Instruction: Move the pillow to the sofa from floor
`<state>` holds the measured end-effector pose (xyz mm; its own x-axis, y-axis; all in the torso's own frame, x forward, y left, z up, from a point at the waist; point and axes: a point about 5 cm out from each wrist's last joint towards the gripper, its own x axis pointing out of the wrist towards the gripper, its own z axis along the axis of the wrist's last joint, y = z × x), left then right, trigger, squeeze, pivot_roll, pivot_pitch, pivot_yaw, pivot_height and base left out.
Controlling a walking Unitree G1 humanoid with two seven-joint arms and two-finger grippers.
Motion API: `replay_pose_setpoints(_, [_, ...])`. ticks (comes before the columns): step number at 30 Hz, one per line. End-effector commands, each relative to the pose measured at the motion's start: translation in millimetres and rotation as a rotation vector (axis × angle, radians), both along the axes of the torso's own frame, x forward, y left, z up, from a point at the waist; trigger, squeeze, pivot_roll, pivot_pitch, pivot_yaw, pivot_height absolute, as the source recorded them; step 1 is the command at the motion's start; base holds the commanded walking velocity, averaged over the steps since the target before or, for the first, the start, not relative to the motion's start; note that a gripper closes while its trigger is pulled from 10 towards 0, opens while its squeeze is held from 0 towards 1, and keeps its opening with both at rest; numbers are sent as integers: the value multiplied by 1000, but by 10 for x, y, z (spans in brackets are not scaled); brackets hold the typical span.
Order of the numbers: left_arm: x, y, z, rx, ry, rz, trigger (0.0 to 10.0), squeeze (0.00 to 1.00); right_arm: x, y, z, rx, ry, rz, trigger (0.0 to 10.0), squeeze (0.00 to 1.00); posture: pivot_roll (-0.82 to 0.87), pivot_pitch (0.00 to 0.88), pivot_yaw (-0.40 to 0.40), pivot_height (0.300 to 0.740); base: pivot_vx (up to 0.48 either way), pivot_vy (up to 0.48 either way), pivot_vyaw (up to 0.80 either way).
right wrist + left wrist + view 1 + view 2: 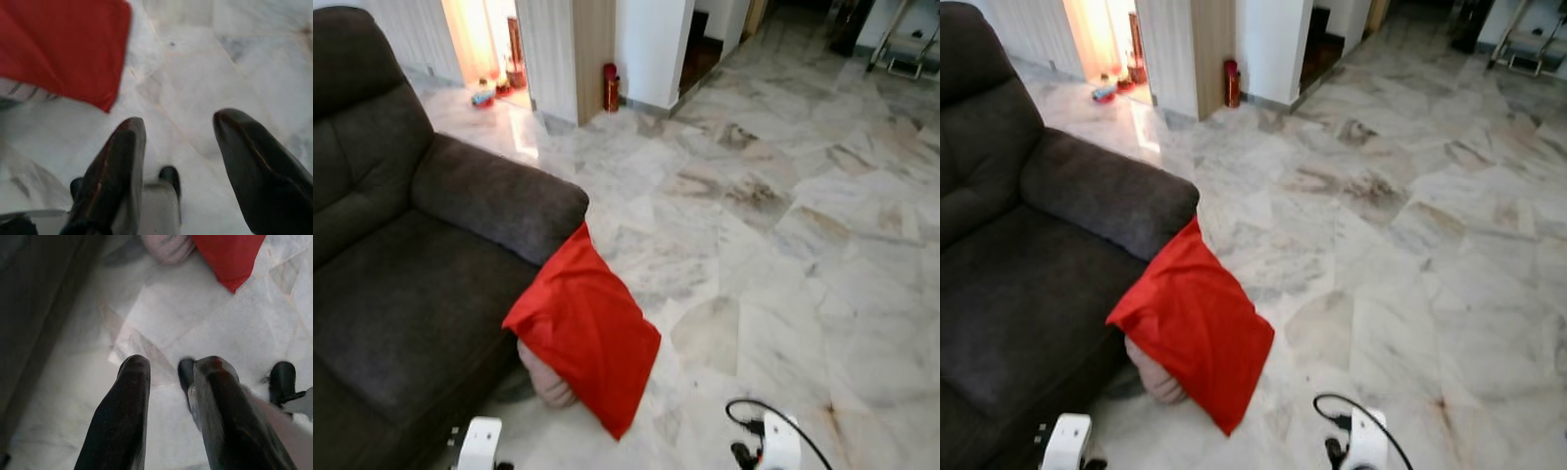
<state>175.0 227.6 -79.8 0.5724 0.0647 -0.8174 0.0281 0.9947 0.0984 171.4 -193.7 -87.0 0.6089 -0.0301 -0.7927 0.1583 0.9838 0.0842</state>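
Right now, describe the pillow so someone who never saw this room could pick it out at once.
Start at the dark grey sofa on the robot's left and follow its armrest to the front end. The pillow leans there on the marble floor, propped against the sofa's side. It is bright red, with a pale striped inner cushion poking from its lower edge.

marble floor (783, 225) | red cylinder (609, 86) by wall | doorway clutter (494, 88)

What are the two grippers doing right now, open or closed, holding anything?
Left gripper: open, empty, above the marble floor near the red pillow.
Right gripper: open, empty, beside the pillow's corner.
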Motion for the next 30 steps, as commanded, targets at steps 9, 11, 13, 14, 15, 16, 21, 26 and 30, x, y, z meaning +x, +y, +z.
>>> replay_pose_setpoints(9, [49,-49,12,-16,-15,1,10000,0,-13,-100,9,-23,7,-5,10000,0,-33,0,-44,740,361,0,285])
replay_pose_setpoints(11, [52,-48,14,-15,-16,1,10000,0,-13,-89,6,-21,10,2,10000,0,-33,0,-44,740,360,0,0])
replay_pose_setpoints(13, [55,-46,16,-14,-17,2,10000,0,-13,-83,5,-20,9,4,10000,0,-33,0,-45,740,360,0,0])
replay_pose_setpoints(14, [60,-45,18,-13,-18,3,10000,0,-13,-76,5,-22,8,11,10000,0,-33,0,-45,740,360,0,569])
replay_pose_setpoints(15, [62,-45,19,-12,-18,3,10000,0,-13,-74,5,-22,7,15,10000,0,-33,0,-45,740,360,0,569])
replay_pose_setpoints(16, [62,-45,19,-12,-18,3,10000,0,-13,-72,5,-22,7,16,10000,0,-33,0,-45,740,360,0,569])
replay_pose_setpoints(21, [65,-38,22,-8,-20,7,10000,0,-14,-55,1,-19,8,23,10000,0,-34,0,-45,740,366,0,800])
replay_pose_setpoints(26, [55,-30,19,-6,-19,8,10000,0,-11,-42,1,-11,7,21,10000,0,-35,0,-45,740,373,0,781])
replay_pose_setpoints(30, [52,-30,18,-6,-17,6,10000,0,-11,-53,3,-1,4,-1,10000,0,-36,0,-44,740,374,0,0])
